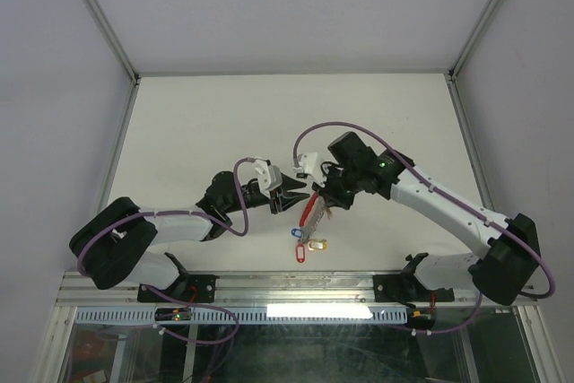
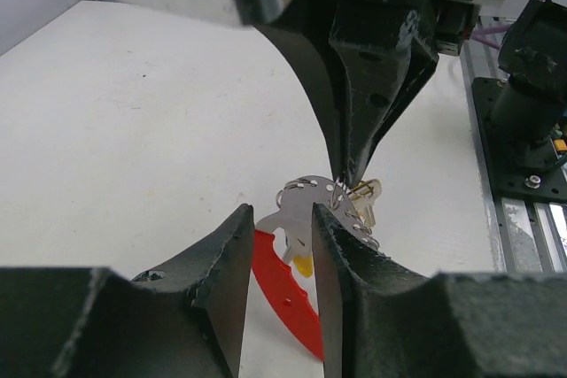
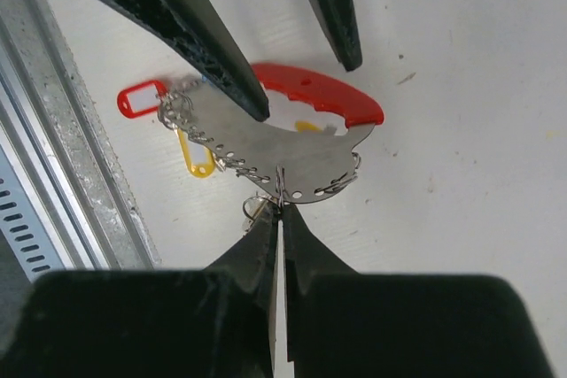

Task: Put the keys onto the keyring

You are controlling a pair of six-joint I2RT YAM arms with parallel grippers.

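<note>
While the right end effector (image 3: 280,212) pinches the keyring (image 3: 292,148) shut, the left end effector (image 2: 282,215) is beside it, part-open.

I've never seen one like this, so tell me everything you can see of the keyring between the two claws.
The keyring is D-shaped: a glossy red, plastic-looking arc joined to a flat silvery metal plate. The plate's curved edge carries a row of holes threaded with small wire rings. A yellow tag and a red tag appear to hang from one end. The right gripper pinches the plate's edge, and the left gripper stands open beside it.
</note>
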